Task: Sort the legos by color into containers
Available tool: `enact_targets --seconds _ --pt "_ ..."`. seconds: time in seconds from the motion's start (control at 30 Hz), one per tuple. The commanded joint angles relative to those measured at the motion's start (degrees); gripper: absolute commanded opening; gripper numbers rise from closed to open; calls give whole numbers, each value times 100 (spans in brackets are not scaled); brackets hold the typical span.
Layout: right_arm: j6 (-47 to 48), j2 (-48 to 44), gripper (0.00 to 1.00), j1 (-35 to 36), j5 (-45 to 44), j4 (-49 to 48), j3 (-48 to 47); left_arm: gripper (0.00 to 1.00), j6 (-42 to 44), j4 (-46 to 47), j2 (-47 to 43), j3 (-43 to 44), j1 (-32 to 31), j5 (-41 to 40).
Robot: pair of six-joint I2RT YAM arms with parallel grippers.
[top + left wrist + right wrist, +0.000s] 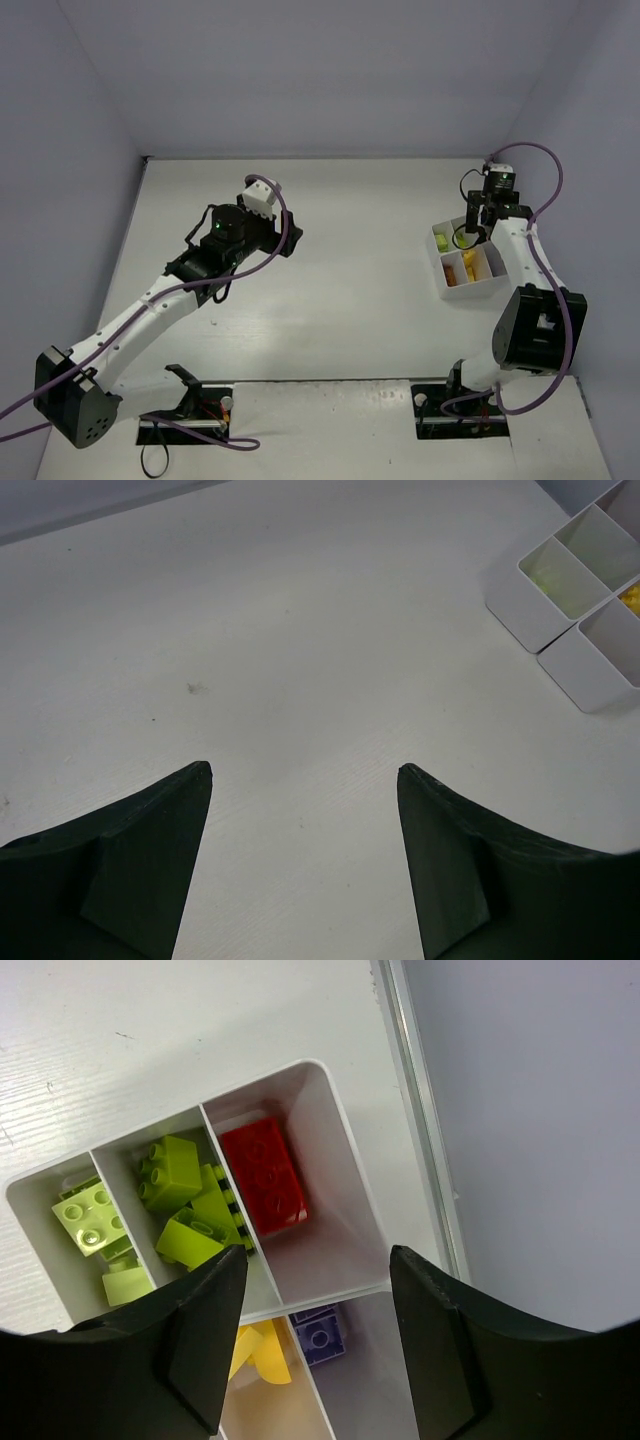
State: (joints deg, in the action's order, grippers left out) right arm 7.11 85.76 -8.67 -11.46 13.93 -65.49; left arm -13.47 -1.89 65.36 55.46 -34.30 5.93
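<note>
The white divided tray [450,293] stands at the table's right side. In the right wrist view its wall [340,1160] frames several lime green bricks [170,1172] in two adjoining compartments and a red brick [262,1175] in the corner compartment. Yellow pieces [255,1352] and a lavender brick [320,1336] lie in the row below. My right gripper [318,1252] is open and empty, hovering over the tray [478,222]. My left gripper [303,767] is open and empty above bare table, left of the middle [283,240]. The tray's corner [510,605] shows at the upper right of its view.
Grey walls enclose the white table on the back and both sides. The right wall and a metal edge strip [420,1110] run close beside the tray. Purple cables [290,235] hang from both arms. The arm bases sit at the near edge.
</note>
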Motion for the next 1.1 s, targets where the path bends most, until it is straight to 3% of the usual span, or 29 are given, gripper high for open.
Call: enact_targets --seconds 0.0,0.17,0.43,0.57,0.63,0.93,1.07 --pt "-105 -190 56 -39 -225 -233 -130 68 29 347 -173 8 55 -13" --pt "-228 -594 56 -30 361 -242 -174 68 -23 242 -234 44 55 -13" --pt "-570 -2220 63 -30 1716 -427 142 68 -305 -320 -498 219 47 -312" --pt "-711 -3018 80 23 2288 -427 317 68 -402 -663 -709 281 56 -541" --pt "-711 -3257 100 75 2534 -427 370 68 -436 -838 -867 360 64 -758" --pt "-1309 -4355 100 251 2851 -313 643 68 -445 -1700 -1517 711 55 -1463" --pt "-1222 -4768 100 531 2764 205 573 69 -454 -1973 -1859 764 56 -1770"
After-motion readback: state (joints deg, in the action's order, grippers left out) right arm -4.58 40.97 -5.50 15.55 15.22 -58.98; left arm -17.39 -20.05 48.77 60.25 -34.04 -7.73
